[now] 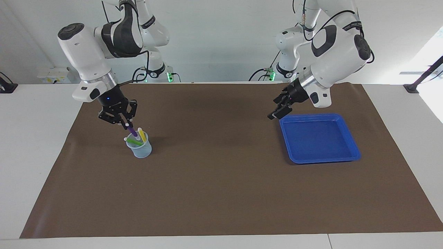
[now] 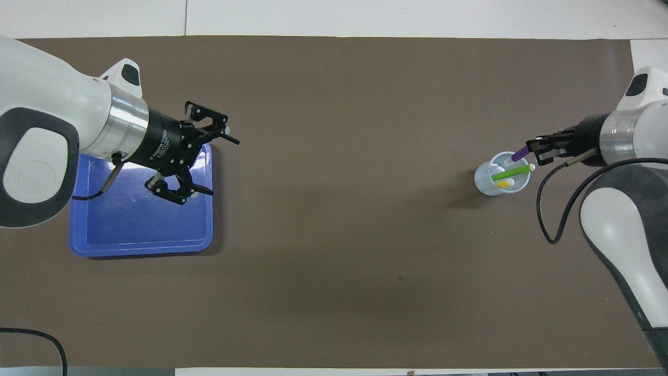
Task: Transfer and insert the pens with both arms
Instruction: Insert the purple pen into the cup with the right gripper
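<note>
Illumination is bright, even and diffuse in both views. Shadows on the brown mat are soft: a faint one lies beside the cup, and a thin dark one borders the blue tray. In the facing view, overexposed daylight enters at the frame edge beyond the tray. The glossy white arm shells carry mild highlights. Focus is sharp throughout; no motion blur shows.
</note>
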Controlling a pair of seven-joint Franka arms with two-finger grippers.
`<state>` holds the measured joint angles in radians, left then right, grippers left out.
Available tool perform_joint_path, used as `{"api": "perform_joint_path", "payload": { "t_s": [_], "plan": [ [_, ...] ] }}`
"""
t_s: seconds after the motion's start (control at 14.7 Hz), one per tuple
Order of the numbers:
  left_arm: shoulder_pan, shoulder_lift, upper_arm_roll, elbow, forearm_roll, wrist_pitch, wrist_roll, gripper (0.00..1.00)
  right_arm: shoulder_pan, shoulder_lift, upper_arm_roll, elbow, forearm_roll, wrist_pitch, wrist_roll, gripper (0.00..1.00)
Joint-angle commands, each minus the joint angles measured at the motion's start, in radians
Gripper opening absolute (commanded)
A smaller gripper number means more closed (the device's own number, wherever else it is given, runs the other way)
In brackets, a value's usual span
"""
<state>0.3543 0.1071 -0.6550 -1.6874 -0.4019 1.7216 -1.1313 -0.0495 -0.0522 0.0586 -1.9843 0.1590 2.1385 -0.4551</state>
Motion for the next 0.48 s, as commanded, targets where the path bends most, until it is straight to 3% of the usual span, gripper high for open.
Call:
{"api": "perform_joint_path", "payload": {
  "t_s": [0.0, 0.27, 0.41],
  "plan": [
    [0.019, 0.023, 0.014, 0.098, 0.156, -0.158, 0.225, 1.00, -0.026, 0.014, 0.010, -0.025, -0.019, 0.027, -0.043, 0.00],
    [-0.170, 0.010, 0.202, 0.192, 0.388, -0.290, 0.488, 1.00, -0.027, 0.014, 0.010, -0.120, -0.019, 0.127, -0.056, 0.00],
    [-0.248, -0.042, 0.289, 0.195, 0.472, -0.312, 0.659, 1.00, -0.029, 0.031, 0.010, -0.148, -0.019, 0.208, -0.065, 0.00]
  ]
}}
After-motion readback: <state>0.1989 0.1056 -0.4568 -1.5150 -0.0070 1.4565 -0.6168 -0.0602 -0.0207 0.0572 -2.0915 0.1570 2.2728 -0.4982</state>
